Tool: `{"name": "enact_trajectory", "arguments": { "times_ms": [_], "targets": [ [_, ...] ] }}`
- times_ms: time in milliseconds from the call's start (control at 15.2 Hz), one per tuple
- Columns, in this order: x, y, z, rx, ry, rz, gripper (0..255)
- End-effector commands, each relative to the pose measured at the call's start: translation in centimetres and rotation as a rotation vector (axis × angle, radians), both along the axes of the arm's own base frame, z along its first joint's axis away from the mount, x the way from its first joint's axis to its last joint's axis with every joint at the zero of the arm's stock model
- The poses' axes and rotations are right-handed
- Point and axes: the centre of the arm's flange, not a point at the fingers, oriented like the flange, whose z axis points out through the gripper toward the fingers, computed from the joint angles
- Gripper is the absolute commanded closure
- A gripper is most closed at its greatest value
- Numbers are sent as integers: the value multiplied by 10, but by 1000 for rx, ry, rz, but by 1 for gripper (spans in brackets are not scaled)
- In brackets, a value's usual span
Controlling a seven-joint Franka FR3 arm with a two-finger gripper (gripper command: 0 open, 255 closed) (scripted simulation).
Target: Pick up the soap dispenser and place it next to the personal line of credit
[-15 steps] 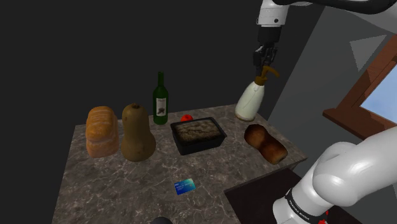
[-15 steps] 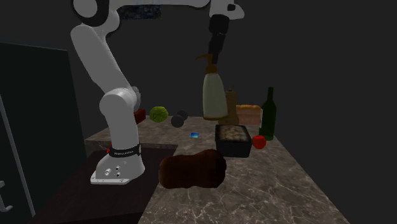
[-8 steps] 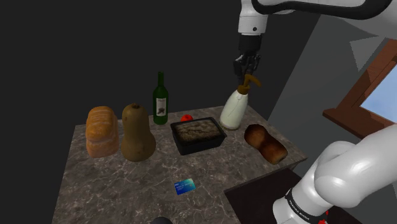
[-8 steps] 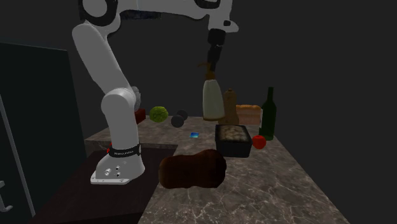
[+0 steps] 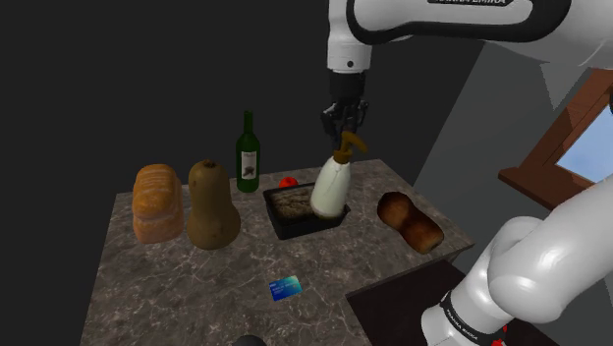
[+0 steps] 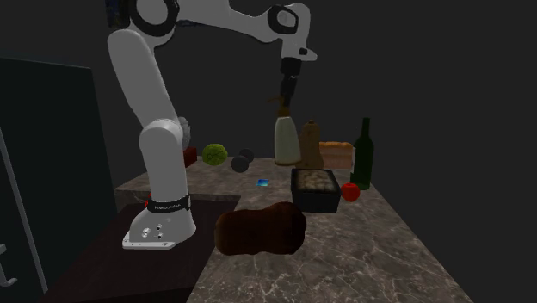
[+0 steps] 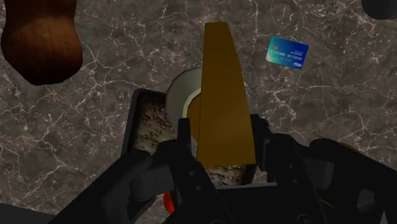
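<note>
Black end effector (image 5: 346, 131), clamped on cream soap dispenser (image 5: 331, 189) by its brown pump (image 5: 351, 144), hanging over black tray (image 5: 295, 230).

A: Room around the card (image 5: 285, 287)?
B: Bare counter (image 5: 177, 285) on every side of it. Nearest thing is a dark round object (image 5: 250, 340) at the front edge, apart from it.
A: Obstacles?
B: Further back: bread loaf (image 5: 157, 201), squash (image 5: 211, 204) just beside it, wine bottle (image 5: 248, 152), small red item (image 5: 287, 182), black tray (image 5: 295, 228). Brown loaf (image 5: 410, 220) on the shoulder view's right.
A: Below the soap dispenser (image 5: 330, 189) clasped in the gripper (image 5: 345, 131)?
B: The tray. Open stone between tray and card.
</note>
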Motion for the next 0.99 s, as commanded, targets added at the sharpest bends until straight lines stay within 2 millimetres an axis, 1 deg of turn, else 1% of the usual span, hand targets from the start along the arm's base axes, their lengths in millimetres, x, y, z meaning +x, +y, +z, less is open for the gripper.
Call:
{"name": "enact_trajectory", "arguments": {
  "times_ms": [0,924],
  "targets": [
    [5,25,-9,1,-1,-1,255],
    [39,194,-75,1,-1,-1,255]
  ]
}}
